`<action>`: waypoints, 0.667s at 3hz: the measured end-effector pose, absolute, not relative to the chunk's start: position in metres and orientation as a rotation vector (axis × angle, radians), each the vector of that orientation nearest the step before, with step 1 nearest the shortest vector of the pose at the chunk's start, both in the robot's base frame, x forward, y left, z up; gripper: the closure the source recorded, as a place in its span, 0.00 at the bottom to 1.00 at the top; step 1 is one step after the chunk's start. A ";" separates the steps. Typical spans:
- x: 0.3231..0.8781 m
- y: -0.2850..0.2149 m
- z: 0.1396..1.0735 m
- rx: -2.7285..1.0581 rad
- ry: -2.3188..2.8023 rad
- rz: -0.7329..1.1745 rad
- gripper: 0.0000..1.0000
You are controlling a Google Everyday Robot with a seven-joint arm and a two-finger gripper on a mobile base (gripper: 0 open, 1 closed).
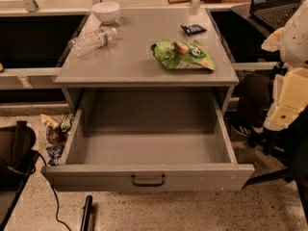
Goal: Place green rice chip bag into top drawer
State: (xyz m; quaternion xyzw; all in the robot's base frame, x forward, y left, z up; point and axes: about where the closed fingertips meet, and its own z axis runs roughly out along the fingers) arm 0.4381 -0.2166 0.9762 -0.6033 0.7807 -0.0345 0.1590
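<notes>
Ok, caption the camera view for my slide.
Green rice chip bag lies on the cabinet top above the open top drawer; gripper hangs at far right.

The robot arm (294, 88), seen past the right edge of the desk (139, 57), has a rounded white upper housing above blocky, flat-faced segments in pale cream-yellow, separated by darker seams. Its lowest cream segment narrows to the gripper (278, 121), which lies just off the desk's right front corner, pale against a dark background.

cabinet top (139, 69): bowl (106, 11), bottle (91, 41), black packet (193, 29), green rice chip bag (183, 56) | claw (285, 110): right
</notes>
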 end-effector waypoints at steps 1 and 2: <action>0.438 -0.217 0.976 -1.724 2.231 -0.099 0.00; 0.443 -0.215 0.978 -1.718 2.210 -0.124 0.00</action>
